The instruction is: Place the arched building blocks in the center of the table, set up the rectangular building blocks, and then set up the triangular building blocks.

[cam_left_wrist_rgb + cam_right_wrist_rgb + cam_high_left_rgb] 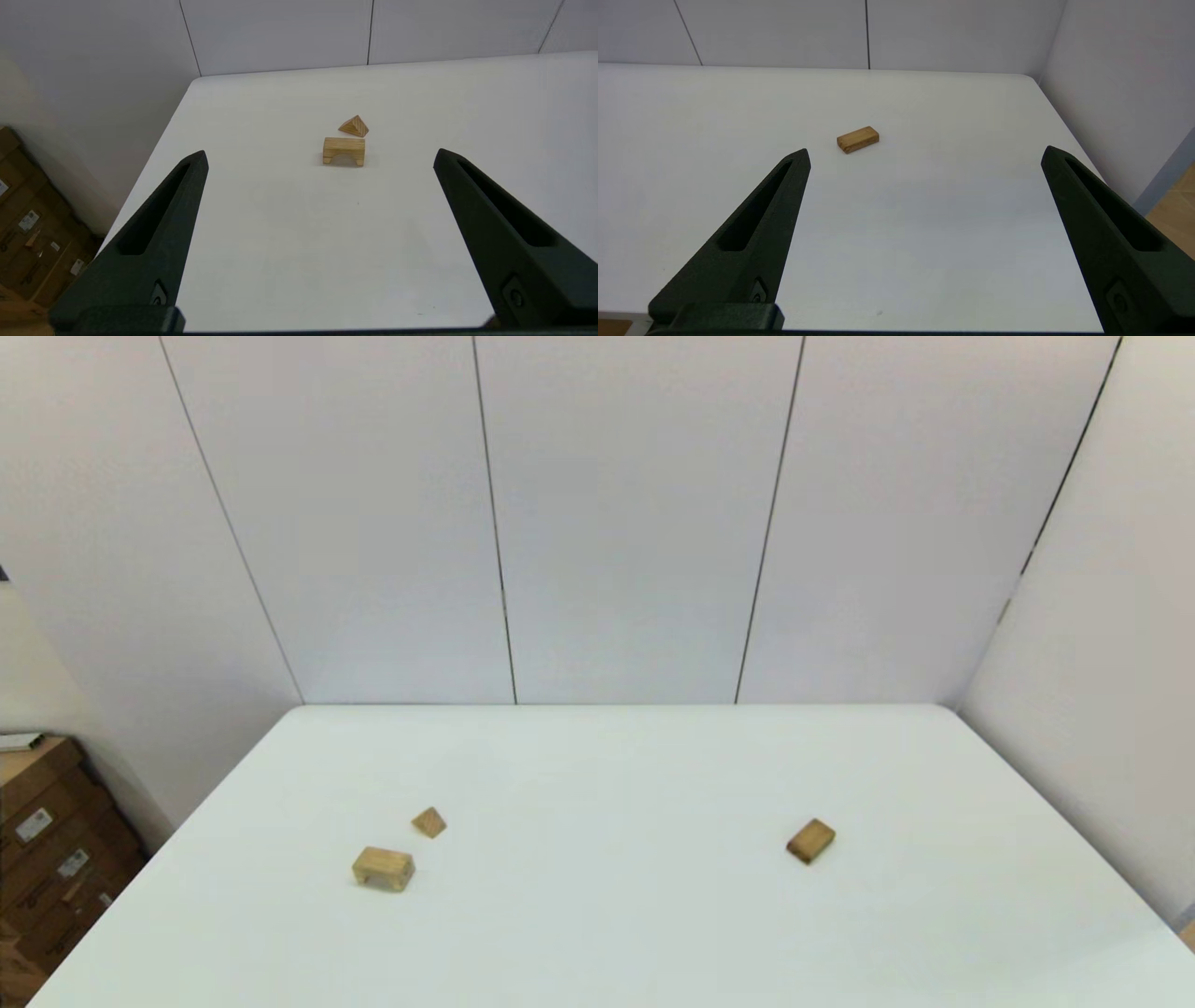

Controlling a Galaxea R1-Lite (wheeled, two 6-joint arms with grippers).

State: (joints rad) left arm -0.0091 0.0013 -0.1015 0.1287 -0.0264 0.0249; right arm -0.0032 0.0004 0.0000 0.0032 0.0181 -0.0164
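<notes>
Three wooden blocks sit on the white table (653,915). Over on the left side, the arch block (383,869) rests with its notch facing down, and the little triangle block (428,822) lies just beside it, a touch farther back, not touching. Well apart on the right side, the flat rectangular block (810,841) lies on its broad face, turned at an angle. Both arms hang back at the near edge, out of the head view. The left gripper (320,158) has its fingers spread wide, holding nothing, pointed toward the arch. The right gripper (924,154) is spread wide too, empty, facing the rectangular block.
</notes>
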